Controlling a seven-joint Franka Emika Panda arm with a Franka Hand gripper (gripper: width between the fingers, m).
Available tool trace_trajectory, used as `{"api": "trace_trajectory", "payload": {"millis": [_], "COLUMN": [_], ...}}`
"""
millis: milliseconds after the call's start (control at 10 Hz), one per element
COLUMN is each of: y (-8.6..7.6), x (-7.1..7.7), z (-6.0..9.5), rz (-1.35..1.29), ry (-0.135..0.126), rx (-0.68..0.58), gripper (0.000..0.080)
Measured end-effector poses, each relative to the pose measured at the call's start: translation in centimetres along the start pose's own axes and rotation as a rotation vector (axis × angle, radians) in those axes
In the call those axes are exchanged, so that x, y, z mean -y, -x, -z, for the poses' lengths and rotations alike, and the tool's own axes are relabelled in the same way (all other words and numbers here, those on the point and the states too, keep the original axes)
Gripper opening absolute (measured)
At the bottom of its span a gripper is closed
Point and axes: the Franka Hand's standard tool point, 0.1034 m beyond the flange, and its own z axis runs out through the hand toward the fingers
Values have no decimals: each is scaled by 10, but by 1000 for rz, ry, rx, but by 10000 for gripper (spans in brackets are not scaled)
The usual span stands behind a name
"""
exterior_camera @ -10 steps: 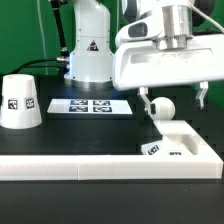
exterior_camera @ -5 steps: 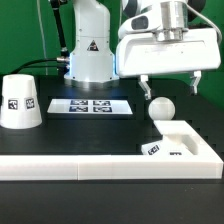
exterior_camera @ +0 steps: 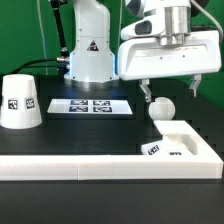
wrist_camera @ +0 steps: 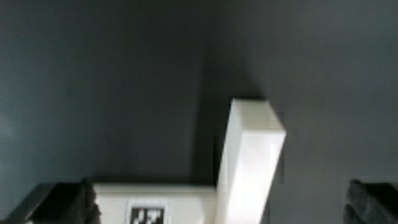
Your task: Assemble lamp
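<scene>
The flat square lamp base [exterior_camera: 186, 141] lies at the exterior view's right, in the corner of the white wall. The ball bulb [exterior_camera: 162, 108] stands upright on its far end. The cone shade [exterior_camera: 18, 100] with a tag stands at the far left. My gripper [exterior_camera: 170, 90] is open and empty and hangs behind the bulb, on the robot's side of it. In the wrist view my gripper [wrist_camera: 217, 208] shows its dark fingertips [wrist_camera: 63, 202] wide apart, and a tagged part of the base [wrist_camera: 151, 205] shows between them. The bulb does not show there.
The long white L-shaped wall [exterior_camera: 90, 167] runs along the table's front and turns back at the right; its short arm shows in the wrist view [wrist_camera: 251, 160]. The marker board [exterior_camera: 92, 104] lies in front of the robot's base [exterior_camera: 88, 50].
My open gripper has moved back toward the robot's base at about the same height. The bulb has stayed on the base.
</scene>
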Motion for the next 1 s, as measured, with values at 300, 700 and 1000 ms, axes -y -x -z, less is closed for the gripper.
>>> {"api": "trace_trajectory", "payload": {"millis": [300,700,1000], "y": [24,32,41], "x": [-18,-18,-12], "z": [-7,-7,-4], "rz": [-112,-141,-323], "ry": [0,-18,38], "rx": [250,523,763], "gripper": [699,699,699]}}
